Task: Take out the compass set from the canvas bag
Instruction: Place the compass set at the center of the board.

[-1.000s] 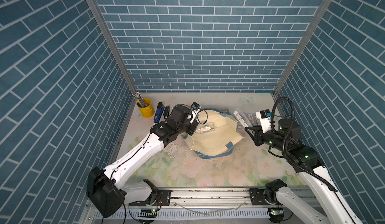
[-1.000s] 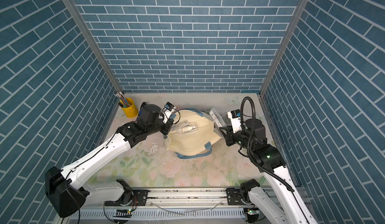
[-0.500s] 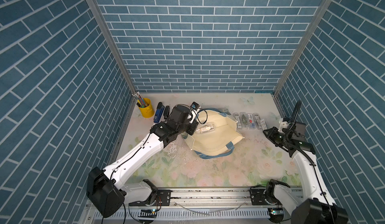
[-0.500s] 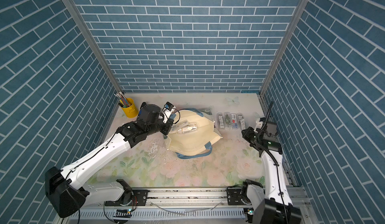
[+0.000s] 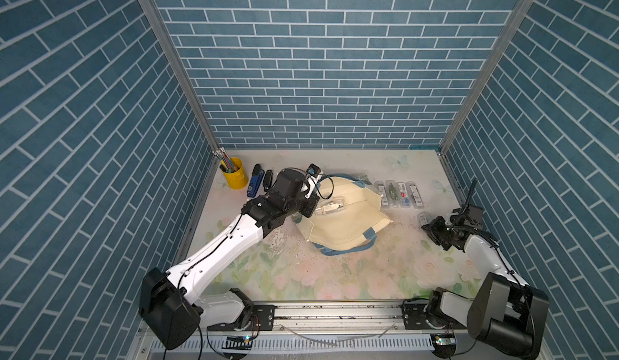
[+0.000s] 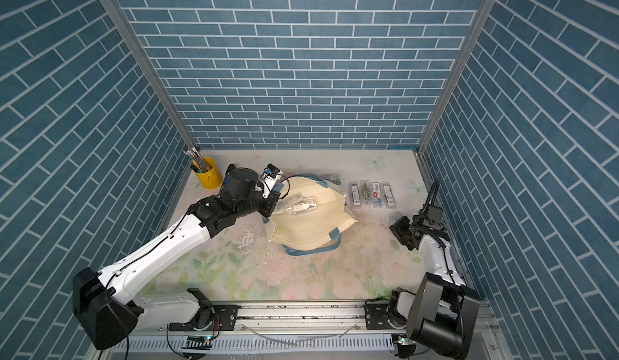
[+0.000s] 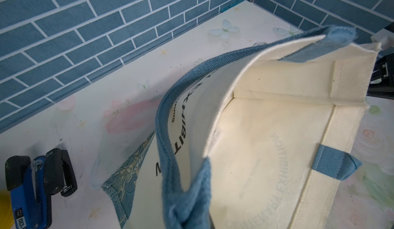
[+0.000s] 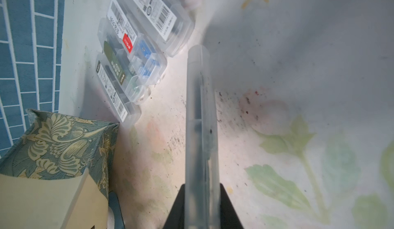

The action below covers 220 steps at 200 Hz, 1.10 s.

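My left claw (image 5: 313, 207) is pressed shut on the upper lip of the canvas bag (image 5: 341, 227), where the blue strap (image 7: 170, 115) runs down to me. The wrist view shows cloth and strap passing in under the lens, though my own fingers are out of that frame. The pinch holds the top panel up, so the mouth gapes and the cream floor with its mirrored lettering lies bare ahead of me. Two clear cases lie inside, just ahead of this claw, against the fold where the lifted panel meets the floor. Behind this claw a blue stapler (image 5: 254, 185) and a black stapler (image 5: 268, 181) lie side by side. A yellow cup (image 5: 232, 177) of pencils stands past them by the side wall, so room is tight there.

My right claw (image 5: 428, 224) pinches a compass set (image 8: 200, 110) in its frosted case, edge-on between my black fingers (image 8: 230, 213), and the case sticks straight out ahead. Whether its far end touches the table (image 5: 335, 274) I cannot tell. Just beside that far end, toward my inner side, a row of four cases (image 5: 398, 192) lies edge to edge, and the bag's floral bottom corner sits past them. On my outer side the wall stands near. Between this claw and the bag, and back toward the rail, flowered tabletop stretches bare.
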Tool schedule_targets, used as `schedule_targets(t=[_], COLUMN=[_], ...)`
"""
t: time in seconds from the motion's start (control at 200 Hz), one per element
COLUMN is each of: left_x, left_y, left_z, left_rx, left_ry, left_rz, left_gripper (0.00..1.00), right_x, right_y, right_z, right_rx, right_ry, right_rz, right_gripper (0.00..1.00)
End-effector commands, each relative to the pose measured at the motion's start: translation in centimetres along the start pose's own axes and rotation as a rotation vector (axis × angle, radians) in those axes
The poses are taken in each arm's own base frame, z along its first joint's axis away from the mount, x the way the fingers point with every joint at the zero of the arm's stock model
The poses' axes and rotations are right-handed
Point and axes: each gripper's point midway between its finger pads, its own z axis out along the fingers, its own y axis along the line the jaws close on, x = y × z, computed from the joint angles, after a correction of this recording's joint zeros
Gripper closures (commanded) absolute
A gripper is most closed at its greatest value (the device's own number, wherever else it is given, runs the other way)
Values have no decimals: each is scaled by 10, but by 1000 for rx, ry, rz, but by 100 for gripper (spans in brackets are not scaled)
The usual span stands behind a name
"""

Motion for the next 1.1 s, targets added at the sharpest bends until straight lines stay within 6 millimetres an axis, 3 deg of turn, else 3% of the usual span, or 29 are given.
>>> schedule_targets(t=[0.0,0.235,0.365,0.58,0.725,0.91,1.095], left_x=[-25,-27,-29,-30,-29,-29,-28], left_y=[-5,-8,-8,-10,-10,-11,-12], left_z=[-13,-11,-12,-13,-13,-14,-12], left_rx=[25,44,44,53,56,59,68], left_ry=[-113,-123,-131,-136,-136,-137,-135], left_rz=[-5,-18,-21,-22,-23,-23,-22], left_gripper=[100,100,100,100,100,100,100], right_x=[3,-3,3,-7,-28,-60,-71], right_y=[-12,-21,-34,-43,-41,-36,-28], right_z=[6,8,10,5,5,16,31], right_rx=[0,8,38,75,88,86,57], right_ry=[21,22,23,-25,-77,-96,-77], right_rz=[10,29,45,71,67,50,52], right_gripper=[91,70,60,53,48,44,44])
